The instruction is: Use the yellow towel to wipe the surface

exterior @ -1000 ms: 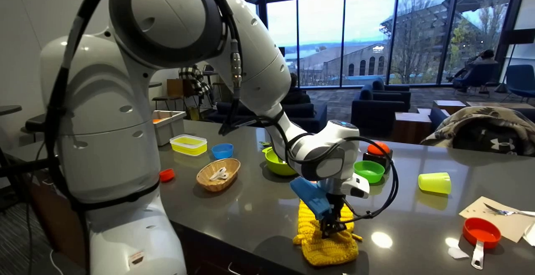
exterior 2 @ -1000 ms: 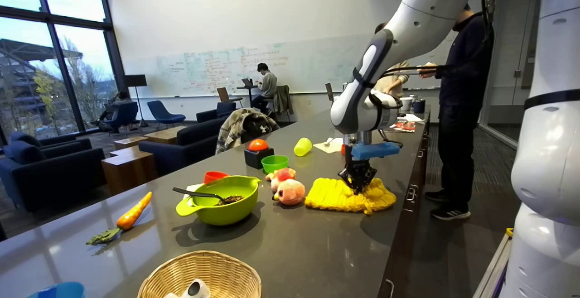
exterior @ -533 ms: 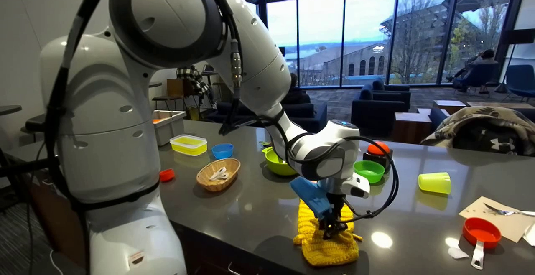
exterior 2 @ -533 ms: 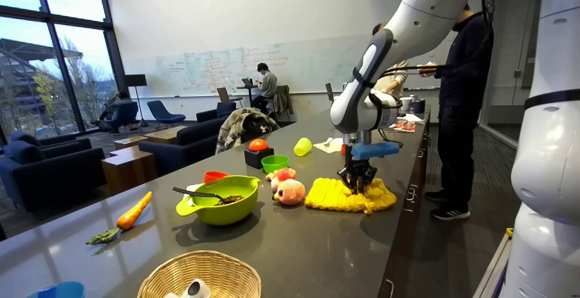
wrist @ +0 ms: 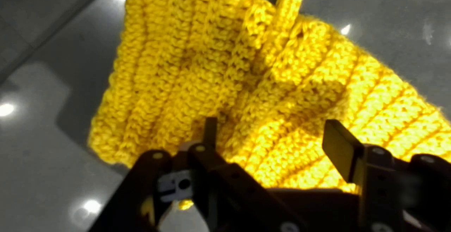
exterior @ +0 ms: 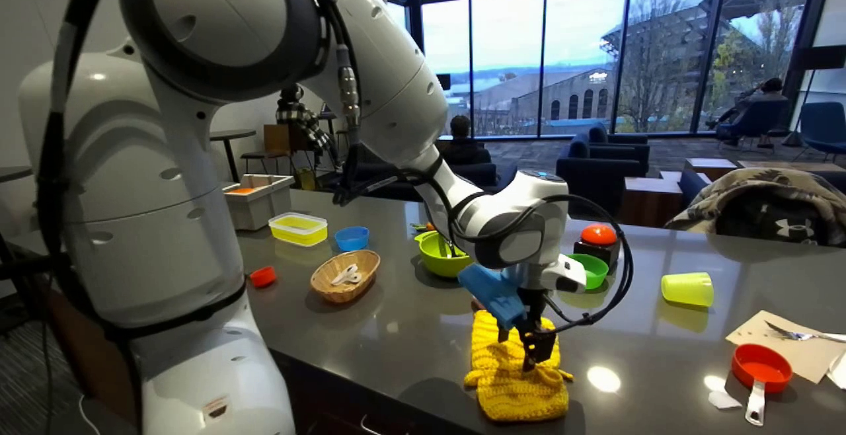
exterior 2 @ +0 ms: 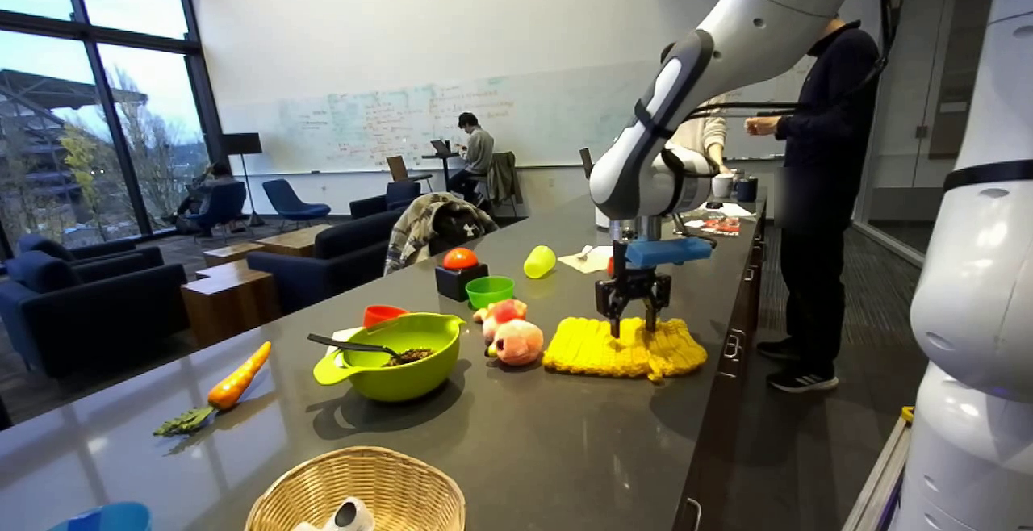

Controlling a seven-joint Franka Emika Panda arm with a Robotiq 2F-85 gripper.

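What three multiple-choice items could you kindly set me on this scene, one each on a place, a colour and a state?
1. Where is the black utensil?
A) In the wicker basket
B) In the lime-green bowl
C) In the blue bowl

2. What colour is the dome on the black box?
A) Orange-red
B) Blue
C) White

3. How does the gripper stand over the yellow towel?
A) Shut, gripping it
B) Shut, gripping nothing
C) Open

1 B: an exterior view shows one end of it inside that bowl.
2 A: it looks orange-red in both exterior views.
3 C: in the wrist view the fingers are well apart, with towel showing between them.
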